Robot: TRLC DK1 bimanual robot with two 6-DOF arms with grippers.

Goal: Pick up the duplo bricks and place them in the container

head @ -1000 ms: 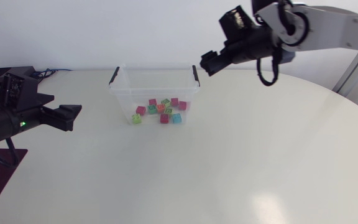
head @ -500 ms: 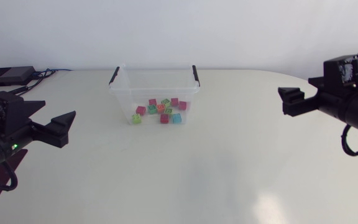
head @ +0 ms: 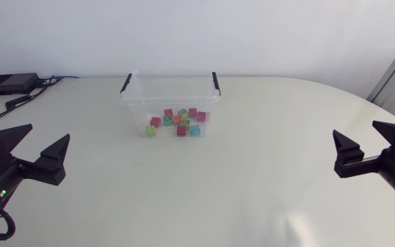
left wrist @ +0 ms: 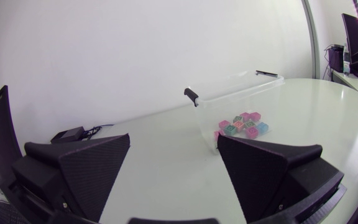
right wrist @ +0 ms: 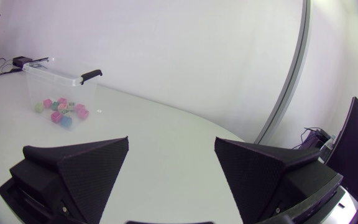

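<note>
White table (head: 238, 178) bears both arms at its sides, where the left gripper (head: 49, 132) and the right gripper (head: 354, 128) each hover with fingers spread apart, holding nothing. Well ahead of both, the duplo bricks (head: 178, 121) lie clustered inside the clear plastic container (head: 133, 97) near the far edge.

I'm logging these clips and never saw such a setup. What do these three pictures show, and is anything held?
The machine is a robot at a white table with two black two-fingered claws. One picture looks down from above: left claw at the left, right claw at the right. The other two come from cameras mounted behind each claw, looking past its fingers. A clear container on the table holds the coloured duplo bricks. Both claws are open, holding nothing.
</note>
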